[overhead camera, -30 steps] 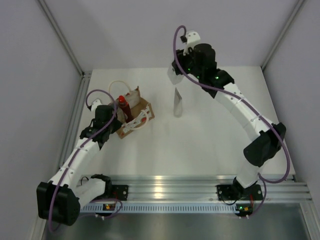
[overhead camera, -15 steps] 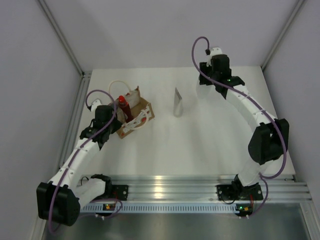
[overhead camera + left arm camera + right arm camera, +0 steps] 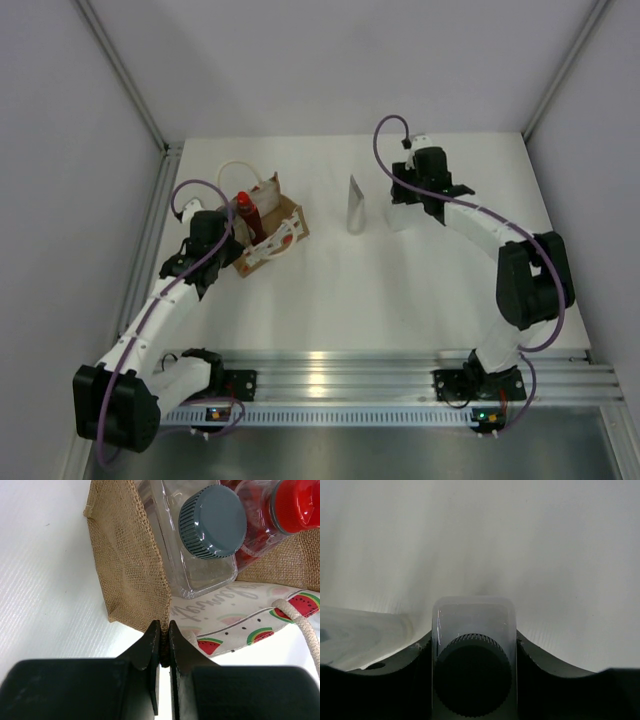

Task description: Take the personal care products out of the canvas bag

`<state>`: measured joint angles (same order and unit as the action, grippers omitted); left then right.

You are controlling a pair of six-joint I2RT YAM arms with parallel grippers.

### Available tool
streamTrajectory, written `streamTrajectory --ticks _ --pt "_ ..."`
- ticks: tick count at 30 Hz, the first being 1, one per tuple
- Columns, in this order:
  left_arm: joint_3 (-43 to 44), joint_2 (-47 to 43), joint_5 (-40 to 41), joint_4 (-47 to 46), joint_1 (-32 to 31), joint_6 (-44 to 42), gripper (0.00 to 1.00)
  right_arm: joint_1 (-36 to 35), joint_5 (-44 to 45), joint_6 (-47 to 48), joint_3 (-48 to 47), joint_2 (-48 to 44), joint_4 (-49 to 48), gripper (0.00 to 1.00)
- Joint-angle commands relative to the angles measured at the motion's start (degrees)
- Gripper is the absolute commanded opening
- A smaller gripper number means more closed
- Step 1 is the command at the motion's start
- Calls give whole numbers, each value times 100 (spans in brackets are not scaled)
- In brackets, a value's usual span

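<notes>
1. The right hand (image 3: 403, 203) was seen high above the white tapered plastic tube (image 3: 355, 205) one second ago, and farther back half a second ago. It has now been lowered to the white table (image 3: 320, 300), just to the right of that tube.
2. A whitish plastic bottle with a dark ribbed cap (image 3: 473, 630) is grasped between the fingers of this hand. Both fingers are pressed on its sides in the right wrist view. Whether its base already touches the table cannot be told.
3. The tube has not been moved and stands upright. It is judged that a second product is about to be set down, so release is probably the step in hand.
4. Two products are left to be taken out. To the left of the tube, the tan woven canvas bag with white rope handles (image 3: 285, 228) has stayed in place. It holds the red bottle (image 3: 295, 502) and the pale clear bottle with a grey cap (image 3: 212, 522).
5. The left hand (image 3: 161, 640) has stayed clenched on the bag's edge, so the bag is kept steady.
6. Much bare table is seen in front of the tube and to its right. The back edge and the wall lie nearer behind it. The gap between tube and bottle is narrow, so the tube could be knocked when the hand is withdrawn.
</notes>
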<state>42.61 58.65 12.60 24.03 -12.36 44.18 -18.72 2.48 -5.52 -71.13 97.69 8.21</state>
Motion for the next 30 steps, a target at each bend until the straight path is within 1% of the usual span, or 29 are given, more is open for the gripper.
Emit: streamTrajectory --ticks 1,3,4,5,7,8,10,11,13,14,18,21,24,25,27,28,29,30 --pt "10 -38 -276 31 -12 29 0 -26 -160 -99 -24 -242 -1427 0" --pt "2 -38 -249 31 -12 29 0 -26 -116 -107 73 -268 -1445 0" --pt "2 -29 -232 23 -12 29 0 -26 -108 -116 108 -268 -1445 2" --pt "2 -21 -223 31 -12 29 0 -26 -90 -151 108 -268 -1427 20" --pt "2 23 -232 23 -12 29 0 -44 -64 -169 91 -268 -1383 38" --pt "10 32 -249 23 -12 38 0 -61 -55 -169 73 -285 -1331 53" --pt "2 50 -258 31 -3 38 0 -97 32 -169 38 -321 -1269 62" --pt "2 32 -258 31 -12 38 0 -114 51 -178 21 -347 -1234 69" --pt "-7 15 -241 31 -12 38 0 -114 77 -186 -41 -452 -1146 73" --pt "-7 -3 -241 31 -12 29 0 -123 86 -195 -76 -548 -1111 77" --pt "-7 -47 -267 31 -12 11 0 -228 340 -99 -330 -777 -664 79" --pt "-16 -91 -241 31 -3 29 0 -500 840 50 -533 -1006 -496 80" --pt "-42 -117 -188 31 -12 82 0 -939 1341 226 -665 -1252 -399 80" --pt "-42 -117 -170 31 -12 82 0 -1193 1586 235 -708 -1296 -399 80" --pt "-42 -126 -135 40 -12 82 0 -1493 1572 130 -709 -1384 -565 79" --pt "-51 -135 -126 31 -12 108 0 -1851 1423 156 -639 -1393 -714 79" --pt "-51 -144 -126 40 -12 125 0 -2063 1396 330 -639 -1341 -985 78" --pt "-60 -161 -109 31 -12 143 0 -2248 1439 393 -673 -1271 -1031 79"
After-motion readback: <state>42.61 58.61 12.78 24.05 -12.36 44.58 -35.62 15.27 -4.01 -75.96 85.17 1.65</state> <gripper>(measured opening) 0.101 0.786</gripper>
